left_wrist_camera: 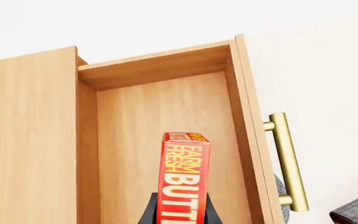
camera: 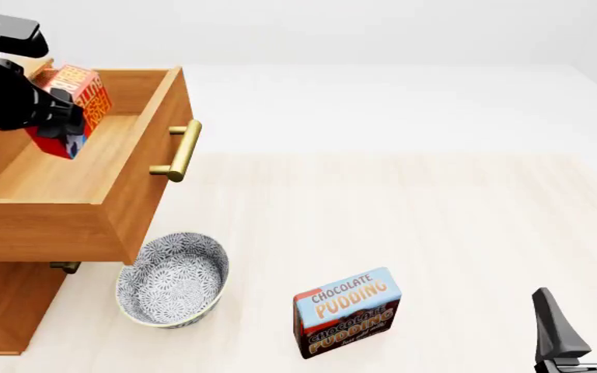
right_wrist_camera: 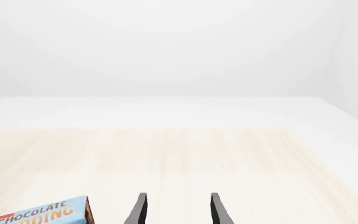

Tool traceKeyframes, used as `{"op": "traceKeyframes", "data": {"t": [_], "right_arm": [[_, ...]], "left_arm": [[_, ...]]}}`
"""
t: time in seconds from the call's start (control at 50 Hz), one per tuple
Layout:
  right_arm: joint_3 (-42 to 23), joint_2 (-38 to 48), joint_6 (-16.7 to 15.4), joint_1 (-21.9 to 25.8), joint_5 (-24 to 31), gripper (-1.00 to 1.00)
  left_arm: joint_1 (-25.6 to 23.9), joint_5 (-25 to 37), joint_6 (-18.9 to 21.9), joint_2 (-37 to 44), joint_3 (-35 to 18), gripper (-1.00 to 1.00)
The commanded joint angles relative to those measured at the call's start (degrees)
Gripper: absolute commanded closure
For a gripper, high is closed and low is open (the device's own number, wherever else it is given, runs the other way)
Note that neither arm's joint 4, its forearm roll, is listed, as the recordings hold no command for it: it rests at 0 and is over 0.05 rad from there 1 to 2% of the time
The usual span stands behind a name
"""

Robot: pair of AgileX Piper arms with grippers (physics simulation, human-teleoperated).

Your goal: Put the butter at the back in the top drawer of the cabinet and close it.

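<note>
Placing step in hand: left gripper (left_wrist_camera: 180,217) clamped on the butter (left_wrist_camera: 184,177), held upright above the floor of the open top drawer (camera: 133,210) of the cabinet (camera: 3,311). Next, by judgement: lower, release inside the drawer, withdraw, push the brass handle (camera: 179,150) shut. Right gripper (camera: 584,322) spread, holding nothing, well apart from the drawer, near the Chocolate Pudding box (camera: 347,311)

Both arms are black. The left arm (camera: 3,81), at the front view's upper left, shows only thin, slim parts. The right gripper (camera: 587,317), lower right, has 2 slim tapered fingers (right_wrist_camera: 138,211) — dark, blade-like, matte.
</note>
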Motion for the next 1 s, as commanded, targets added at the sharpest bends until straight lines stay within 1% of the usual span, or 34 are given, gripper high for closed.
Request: {"op": "traceKeyframes", "data": {"t": [0.02, 0.06, 0.22, 0.24, 0.48, 0.54, 0.6, 1.0], "right_arm": [[0.0, 0.0, 0.0, 0.0, 0.0, -1.0], [0.0, 0.0, 0.0, 0.0, 0.0, -1.0], [0.0, 0.0, 0.0, 0.0, 0.0, -1.0], [0.0, 0.0, 0.0, 0.0, 0.0, -1.0], [0.0, 0.0, 0.0, 0.0, 0.0, -1.0], [0.0, 0.0, 0.0, 0.0, 0.0, -1.0], [0.0, 0.0, 0.0, 0.0, 0.0, -1.0], [0.0, 0.0, 0.0, 0.0, 0.0, -1.0]], "left_arm": [[0.44, -1.35, 0.57, 0.51, -0.06, 1.0], [1.23, -2.13, 1.18, 0.37, 0.66, 1.0], [1.27, -2.57, 0.74, 1.29, 0.67, 1.0], [0.46, -2.77, 0.16, 1.71, 0.33, 1.0], [1.21, -4.04, 0.04, 2.59, 1.66, 1.0], [1.52, -4.01, -0.28, 3.26, 1.0, 1.0], [1.84, -4.4, -0.35, 3.58, 1.43, 1.0], [2.79, -5.44, 0.0, 3.75, 3.37, 1.0]]}}
